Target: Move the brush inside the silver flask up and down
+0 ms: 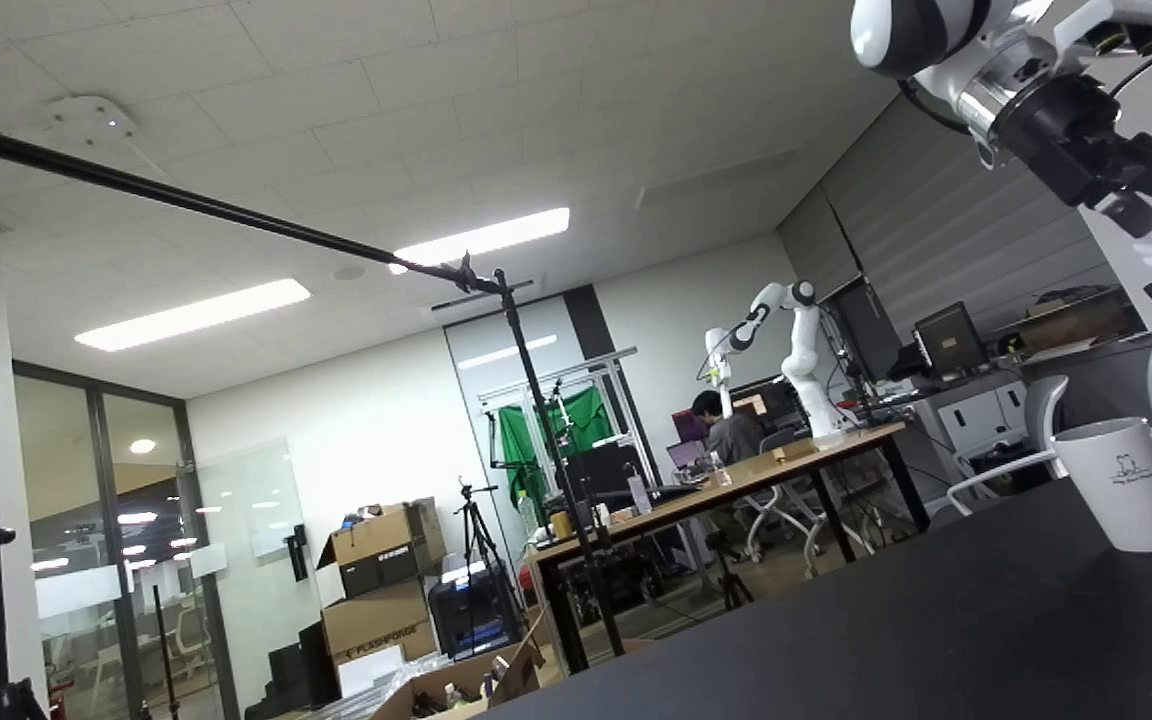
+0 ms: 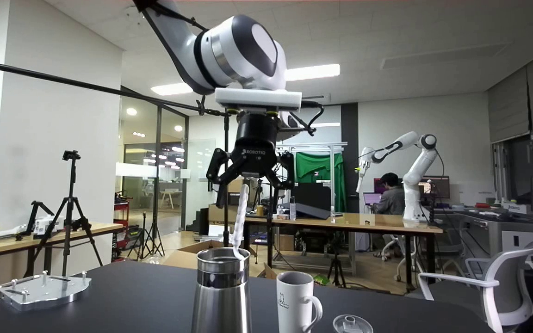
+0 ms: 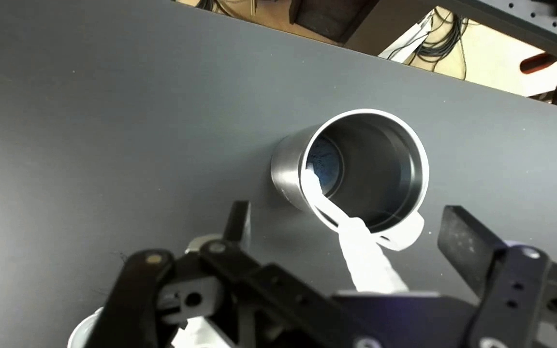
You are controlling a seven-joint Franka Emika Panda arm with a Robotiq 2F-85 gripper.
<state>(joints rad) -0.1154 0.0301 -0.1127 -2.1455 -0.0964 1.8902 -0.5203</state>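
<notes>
Brush (image 2: pixel 240 219) is leaning inside the silver flask (image 2: pixel 222 305); the gripper (image 2: pixel 248 203) is hanging with its fingers spread on either side. Because the brush is slanting, closing off-centre could be toppling the flask toward the white mug (image 2: pixel 294 303) at right.

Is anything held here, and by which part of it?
Nothing is held: the gripper is open, its jaws spread either side of the brush without touching it.

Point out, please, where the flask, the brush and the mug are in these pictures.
Flask (image 2: pixel 223 303), in an exterior view: on its silver body.
Brush (image 3: pixel 361 244), in the wrist view: on its white handle.
Mug (image 2: pixel 295 305), in an exterior view: on its white outer wall.
</notes>
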